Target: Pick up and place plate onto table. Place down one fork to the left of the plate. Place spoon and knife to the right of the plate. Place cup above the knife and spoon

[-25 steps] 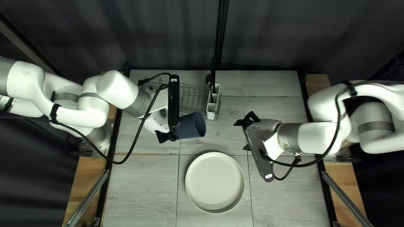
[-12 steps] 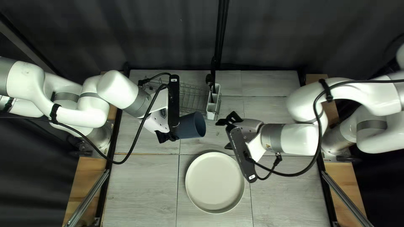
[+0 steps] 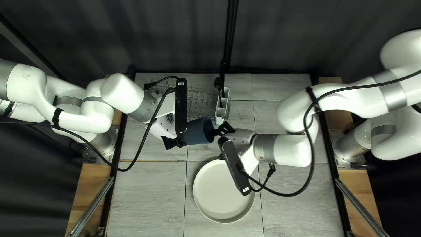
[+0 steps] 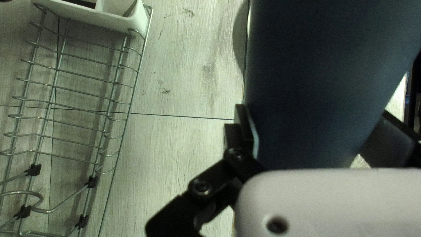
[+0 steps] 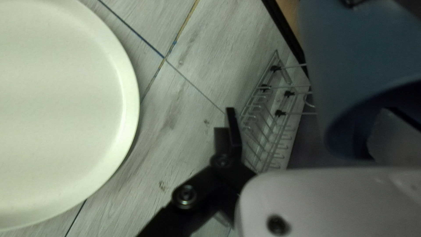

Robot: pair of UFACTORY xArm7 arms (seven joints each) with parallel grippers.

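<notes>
Right arm (image 3: 285, 150) moved inward over plate (image 3: 219, 193), tool (image 3: 220, 130) at mouth of cup (image 3: 194, 133).

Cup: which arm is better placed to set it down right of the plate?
Right, likely: its base is on that side, and the open right gripper has one finger inside the cup the left gripper holds.

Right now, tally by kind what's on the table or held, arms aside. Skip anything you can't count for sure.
Plate: 1
Cup: 1
Wire rack: 1
Cutlery holder: 1
Total: 4, leaving out the dark cutlery in the holder, too small to count surely.
</notes>
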